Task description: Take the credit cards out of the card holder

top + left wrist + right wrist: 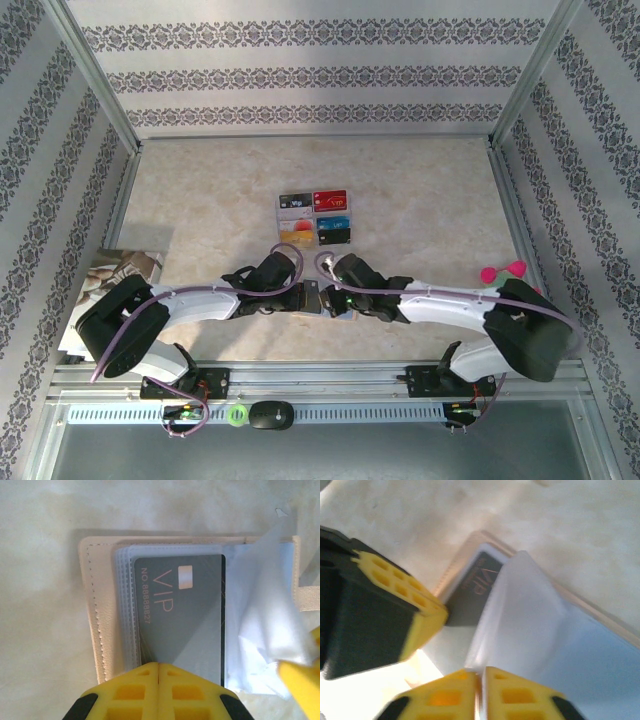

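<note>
Well along, by the look: six cards (316,218) out, gridded just beyond the card holder (97,605). Holder open between both grippers. Left gripper (158,666) pressed together at near edge of grey VIP card (180,620) inside holder; right gripper (481,674) pinching clear sleeve (520,610) lifted above it. At least that card left to pull.

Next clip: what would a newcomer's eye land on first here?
A dark grey VIP card lies in the open card holder between the two arms, with the left hand shut at the card's near edge. The right hand pinches a clear sleeve, holding it raised beside the card. Beyond them, six colourful cards lie in a grid on the table.
</note>
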Controlling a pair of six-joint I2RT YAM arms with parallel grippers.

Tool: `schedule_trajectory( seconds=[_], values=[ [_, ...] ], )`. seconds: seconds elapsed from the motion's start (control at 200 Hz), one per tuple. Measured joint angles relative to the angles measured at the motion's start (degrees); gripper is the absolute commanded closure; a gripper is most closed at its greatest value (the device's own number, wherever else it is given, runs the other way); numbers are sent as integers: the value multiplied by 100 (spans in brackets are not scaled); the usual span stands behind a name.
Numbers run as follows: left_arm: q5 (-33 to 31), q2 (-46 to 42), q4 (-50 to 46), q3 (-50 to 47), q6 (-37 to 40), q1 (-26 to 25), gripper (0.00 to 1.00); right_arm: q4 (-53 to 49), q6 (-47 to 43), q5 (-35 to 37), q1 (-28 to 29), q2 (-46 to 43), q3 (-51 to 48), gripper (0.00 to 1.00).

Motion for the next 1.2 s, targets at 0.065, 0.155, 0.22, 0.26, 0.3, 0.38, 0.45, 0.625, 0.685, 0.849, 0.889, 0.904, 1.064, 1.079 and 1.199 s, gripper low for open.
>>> schedule_trajectory(
  seconds=[0.065,0.155,0.22,0.26,0.3,0.38,0.45,0.625,0.685,0.849,0.889,0.904,1.064,1.079,1.199],
  values=[
    [2,0,13,-2,-20,0,100,-247,236,278,-11,-315,-160,74],
    [2,4,17,-2,-46,0,100,-767,588,706,-81,-702,-293,65],
    [2,4,17,-2,-48,0,100,-1123,809,966,-157,-960,-350,61],
    [0,4,15,-2,-48,0,100,-1248,894,1069,-199,-1106,-389,60],
    [0,2,4,4,-46,0,98,-1349,933,1104,-258,-1248,-415,60],
    [-4,-17,-109,55,-42,-15,90,-1445,962,1117,-398,-1482,-420,60],
    [-22,-63,-304,107,7,-83,82,-1445,949,1110,-511,-1626,-420,61],
    [-15,-66,-647,387,85,-310,81,-1440,870,1005,-745,-1694,-420,62],
    [-2,52,-721,568,111,-382,81,-1438,863,955,-758,-1694,-420,62],
    [24,142,-835,931,199,-555,78,-1425,857,852,-756,-1703,-439,62],
    [87,190,-837,1029,214,-573,78,-1405,859,848,-758,-1729,-479,63],
    [111,221,-831,1071,219,-579,78,-1401,859,844,-758,-1744,-498,63],
    [590,1049,-813,1622,289,-658,81,-1397,861,798,-850,-1952,-662,63],
    [634,1143,-804,1659,295,-667,82,-1399,859,789,-866,-1974,-669,63],
    [1054,1687,-734,1851,328,-726,81,-1394,861,782,-957,-2149,-732,63]
  ],
)
